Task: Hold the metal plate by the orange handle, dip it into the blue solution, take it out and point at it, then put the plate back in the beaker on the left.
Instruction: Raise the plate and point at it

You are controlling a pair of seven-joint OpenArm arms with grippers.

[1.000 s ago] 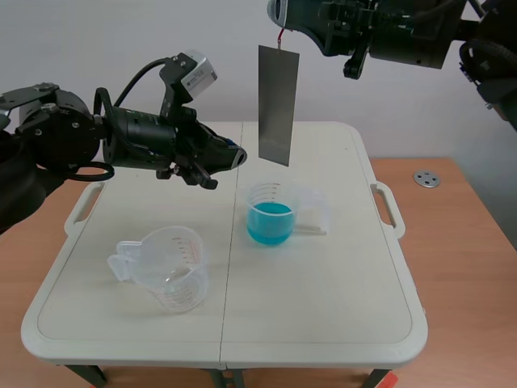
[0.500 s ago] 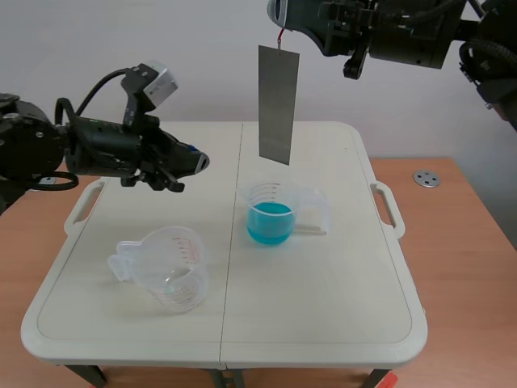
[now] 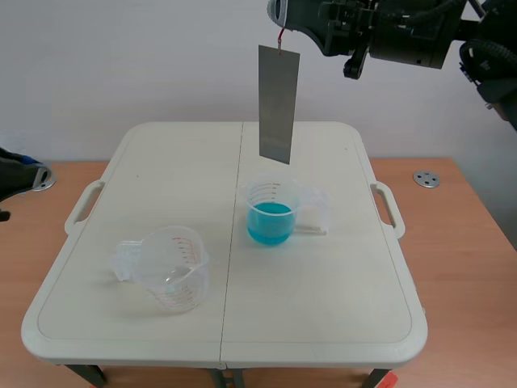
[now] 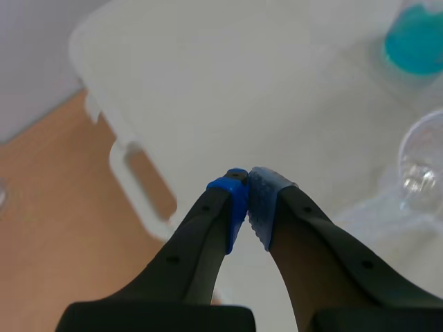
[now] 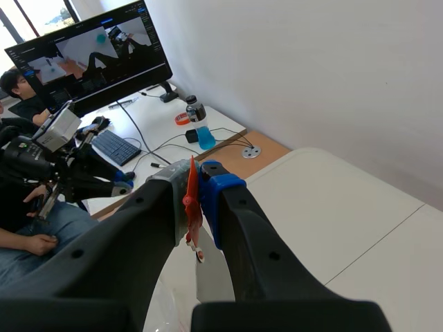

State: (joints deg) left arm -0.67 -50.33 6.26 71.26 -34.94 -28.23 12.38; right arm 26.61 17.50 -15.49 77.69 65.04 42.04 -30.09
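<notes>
Grey metal plate hangs above the blue-solution beaker, its orange handle pinched in the right gripper. The left gripper, closed on nothing, is well apart from both beakers. The likely next step is carrying the plate across and lowering it into the empty beaker.

No words, brands or numbers can be read anywhere. Fine red measuring marks run up the wall of the left-hand clear plastic beaker and the clear plastic beaker of blue liquid, but they are too small to read. The black monitor shows only camera pictures.
</notes>
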